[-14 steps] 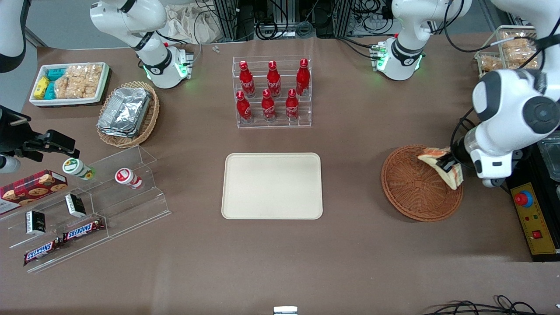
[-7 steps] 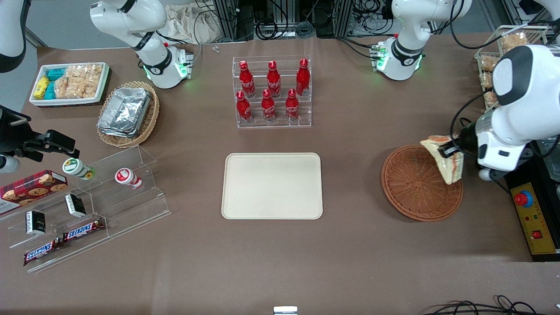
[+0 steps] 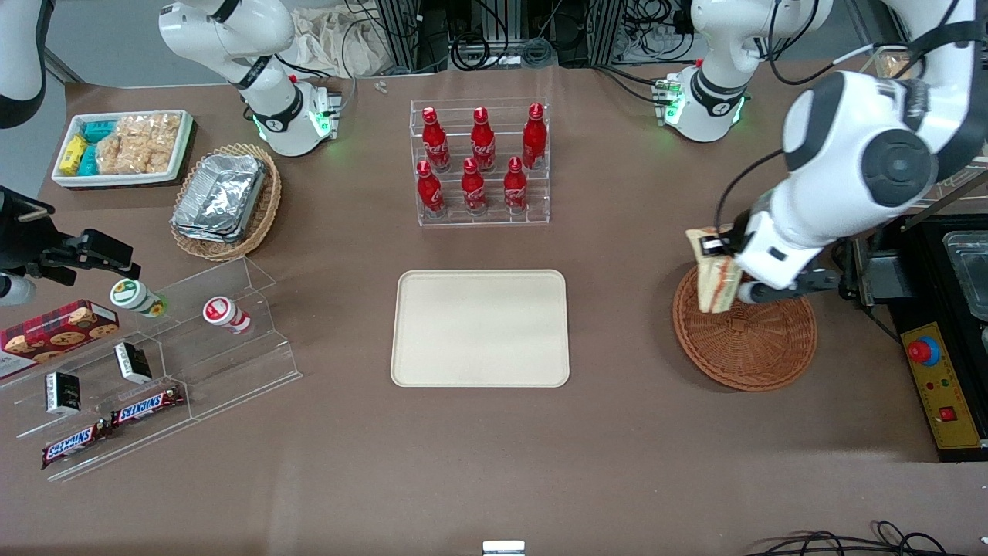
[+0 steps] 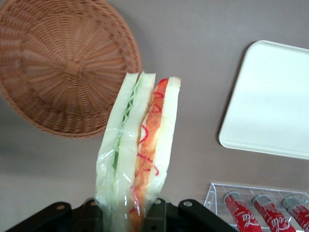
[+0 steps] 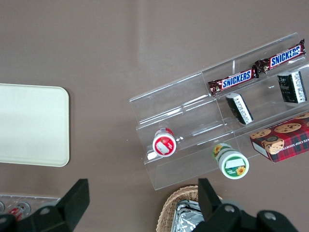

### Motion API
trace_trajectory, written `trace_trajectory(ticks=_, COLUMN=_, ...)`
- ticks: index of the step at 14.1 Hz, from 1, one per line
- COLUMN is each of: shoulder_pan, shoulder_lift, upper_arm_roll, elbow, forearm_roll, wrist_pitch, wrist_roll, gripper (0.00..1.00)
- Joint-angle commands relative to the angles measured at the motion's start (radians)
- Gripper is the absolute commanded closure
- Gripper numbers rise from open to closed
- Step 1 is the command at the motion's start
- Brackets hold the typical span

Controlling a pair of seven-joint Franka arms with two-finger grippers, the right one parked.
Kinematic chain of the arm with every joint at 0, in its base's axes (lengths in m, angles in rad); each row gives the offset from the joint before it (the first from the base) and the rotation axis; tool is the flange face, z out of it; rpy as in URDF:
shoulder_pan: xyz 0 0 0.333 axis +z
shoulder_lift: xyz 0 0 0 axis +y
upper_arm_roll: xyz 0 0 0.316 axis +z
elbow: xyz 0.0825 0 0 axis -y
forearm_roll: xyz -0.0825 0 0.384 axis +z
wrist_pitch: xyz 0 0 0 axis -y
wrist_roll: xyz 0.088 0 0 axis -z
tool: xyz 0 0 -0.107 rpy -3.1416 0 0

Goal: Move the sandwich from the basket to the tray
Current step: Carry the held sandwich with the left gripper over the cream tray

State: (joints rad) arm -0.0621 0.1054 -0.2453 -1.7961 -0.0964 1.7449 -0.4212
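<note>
Starting at the parked arm's end of the surface, a white bin of snack packets sits beside a tan wicker basket holding foil containers, and nearer the front camera a clear stepped stand carries 2 small cups, a cookie box, 2 dark packets and 2 Snickers bars. On to the middle: a clear rack with 6 red cola bottles stands farther from the front camera than the tray, a cream rectangle lying flat with nothing on it. Toward the working arm's end lies the basket, round, reddish-brown, woven, and empty. And there's the sandwich, up in the air over the basket's rim on the side facing the tray, hanging edge-down with its bread slices vertical. The tool is clamped on its upper end; in the wrist view the tool pinches the wrapped wedge from both sides, and the sandwich shows pale bread, a green layer and a red one under clear film. In that view the basket and a corner of the tray lie below on the surface, well apart, with the sandwich between them, clear of both.
</note>
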Motion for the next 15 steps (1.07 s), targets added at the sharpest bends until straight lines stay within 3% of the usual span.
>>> trace_trajectory(ticks=1, shoulder_pan=0.005, shoulder_lift=0.057, upper_arm_roll=-0.058, elbow=0.046, forearm_roll=-0.014, wrist_pitch=0.022, wrist_roll=-0.014, gripper=1.0)
trace_trajectory(ticks=4, shoulder_pan=-0.017, shoulder_lift=0.085, upper_arm_roll=-0.111, elbow=0.05, forearm_roll=0.015, wrist_pitch=0.083, wrist_roll=-0.071, gripper=1.0)
trace_trajectory(ticks=6, shoulder_pan=-0.071, shoulder_lift=0.111, upper_arm_roll=-0.111, elbow=0.066, forearm_roll=0.078, wrist_pitch=0.103, wrist_roll=-0.132, gripper=1.0)
trace_trajectory(ticks=8, shoulder_pan=-0.106, shoulder_lift=0.132, upper_arm_roll=-0.111, elbow=0.076, forearm_roll=0.086, wrist_pitch=0.125, wrist_roll=-0.162, gripper=1.0)
trace_trajectory(ticks=15, shoulder_pan=-0.248, shoulder_lift=0.252, upper_arm_roll=-0.111, elbow=0.102, forearm_roll=0.226, wrist_pitch=0.277, wrist_roll=-0.367, gripper=1.0)
